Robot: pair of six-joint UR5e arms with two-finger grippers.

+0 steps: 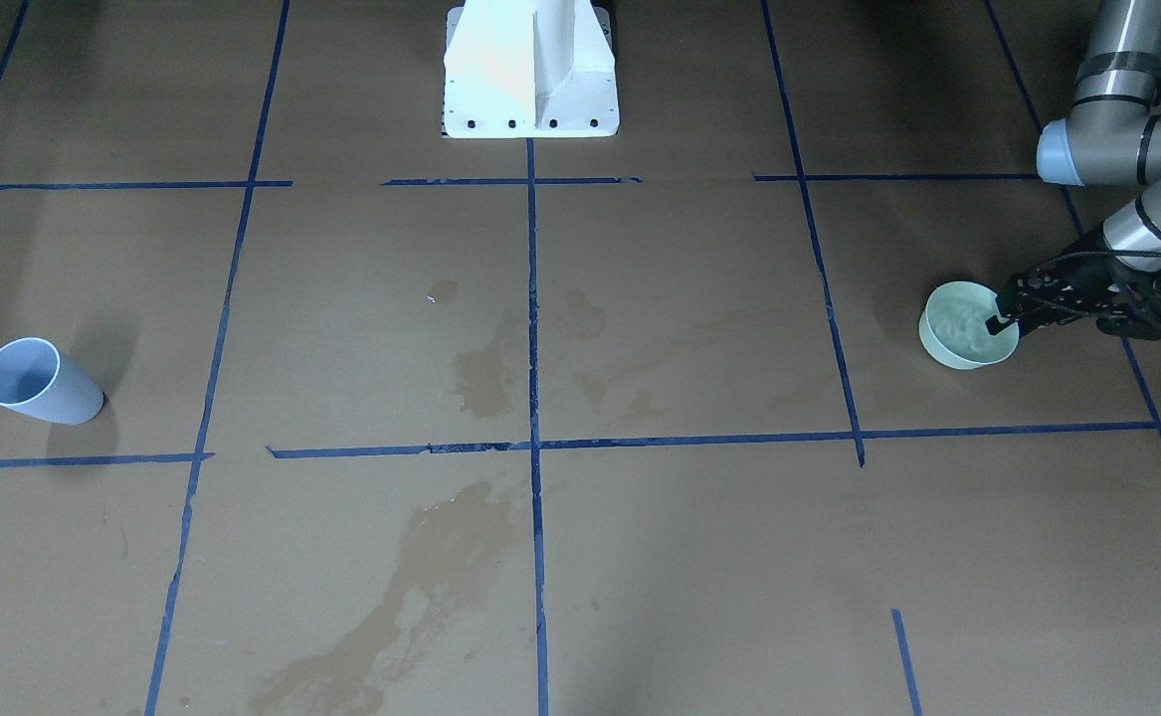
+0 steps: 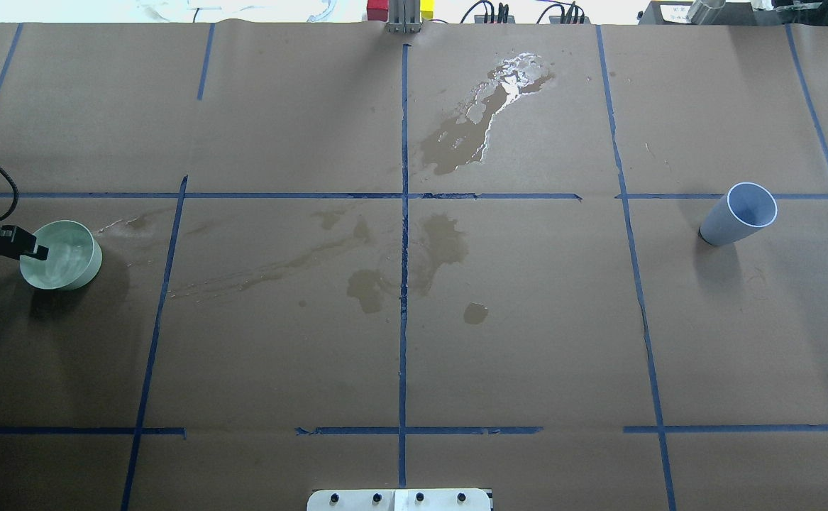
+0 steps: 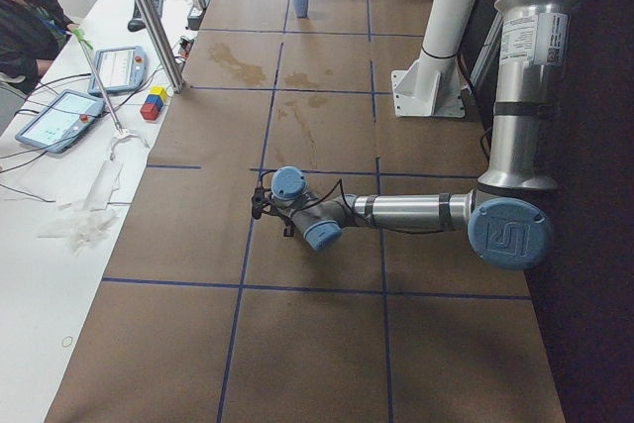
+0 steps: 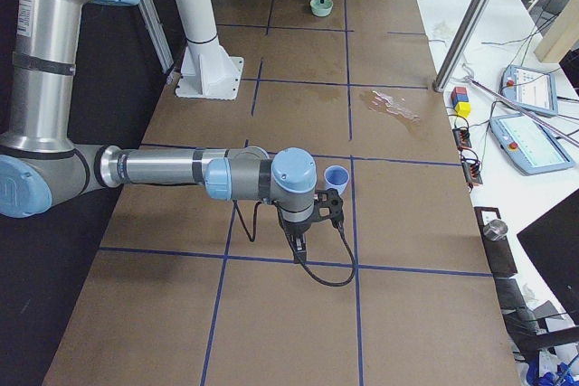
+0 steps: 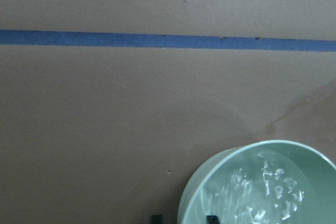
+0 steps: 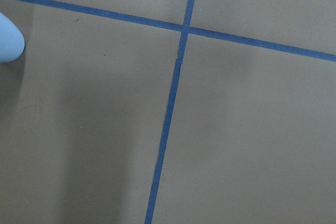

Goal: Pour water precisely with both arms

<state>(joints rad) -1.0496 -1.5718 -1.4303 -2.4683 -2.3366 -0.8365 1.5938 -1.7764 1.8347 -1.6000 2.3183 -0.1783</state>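
Releasing the rim of the water cup at the counter's left end

Releasing the rim of the green cup [image 2: 60,255], the left gripper [image 2: 36,250] has one finger inside the wall and one outside, the narrow pinch now opening. The water [image 5: 265,190] ripples inside, so any lift probably needs care. In the overhead view the green cup sits at 9 o'clock, the empty blue cup [image 2: 738,213] at 3 o'clock, well apart, with wet stains [image 2: 449,241] on open brown counter [image 2: 527,341] between them. The right gripper [image 4: 296,238] hangs just beside the blue cup; I cannot tell its opening. Room abounds toward the centre, little toward the left edge
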